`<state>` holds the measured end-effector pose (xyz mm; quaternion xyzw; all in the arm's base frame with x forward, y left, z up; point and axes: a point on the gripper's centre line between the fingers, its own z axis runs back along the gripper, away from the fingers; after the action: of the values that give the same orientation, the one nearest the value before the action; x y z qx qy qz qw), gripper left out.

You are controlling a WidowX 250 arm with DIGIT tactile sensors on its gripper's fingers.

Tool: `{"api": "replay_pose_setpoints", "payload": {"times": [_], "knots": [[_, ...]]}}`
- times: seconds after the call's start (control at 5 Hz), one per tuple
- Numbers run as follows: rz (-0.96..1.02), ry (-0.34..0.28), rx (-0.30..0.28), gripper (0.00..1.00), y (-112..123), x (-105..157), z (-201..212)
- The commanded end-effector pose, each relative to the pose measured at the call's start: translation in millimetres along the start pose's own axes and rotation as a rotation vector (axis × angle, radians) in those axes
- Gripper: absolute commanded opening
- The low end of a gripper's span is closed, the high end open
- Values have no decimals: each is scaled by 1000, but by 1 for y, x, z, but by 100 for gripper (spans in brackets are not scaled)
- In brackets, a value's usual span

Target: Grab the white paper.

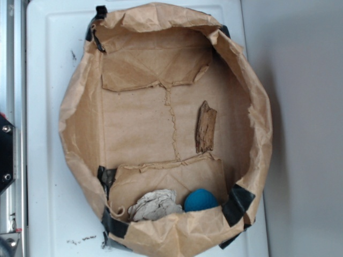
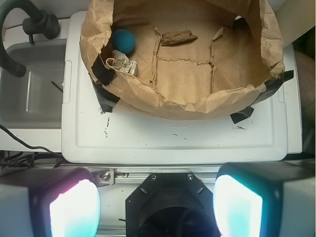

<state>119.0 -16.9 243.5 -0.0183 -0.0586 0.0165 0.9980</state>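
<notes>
The gripper is seen only in the wrist view, at the bottom edge; its two fingers are held wide apart with nothing between them. In the exterior view the gripper is not made out.

The white paper is found well ahead of the gripper and off to its left, inside the brown paper bag, against the bag's left wall. It is a crumpled off-white wad with grey creases, resting on the bag floor. It is well apart from the fingers; no contact is seen.

A blue ball is placed just beyond the wad, farther from the gripper, nearly touching it; actual contact cannot be told. In the exterior view the white paper and blue ball are seen side by side, the wad slightly larger.

A piece of wood is laid flat on the bag floor, farther ahead and nearer the gripper's centreline than the ball.

The bag stands open, rim rolled, with black tape at its corners. It is set on a white plastic lid, between gripper and bag contents. A grey sink with a black faucet is seen to the gripper's far left.
</notes>
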Motion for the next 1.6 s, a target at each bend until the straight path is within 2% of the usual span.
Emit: {"api": "replay_pose_setpoints", "payload": {"times": [0.0,0.2,0.4,0.6,0.8,1.4], "knots": [[0,0,0,100,0,0,0],[12,12,5,100,-2,23,-20],[86,-9,-4,100,-14,65,-23],[122,-27,-10,100,-9,103,-30],[17,-25,-29,100,3,134,-57],[17,-25,-29,100,3,134,-57]]}}
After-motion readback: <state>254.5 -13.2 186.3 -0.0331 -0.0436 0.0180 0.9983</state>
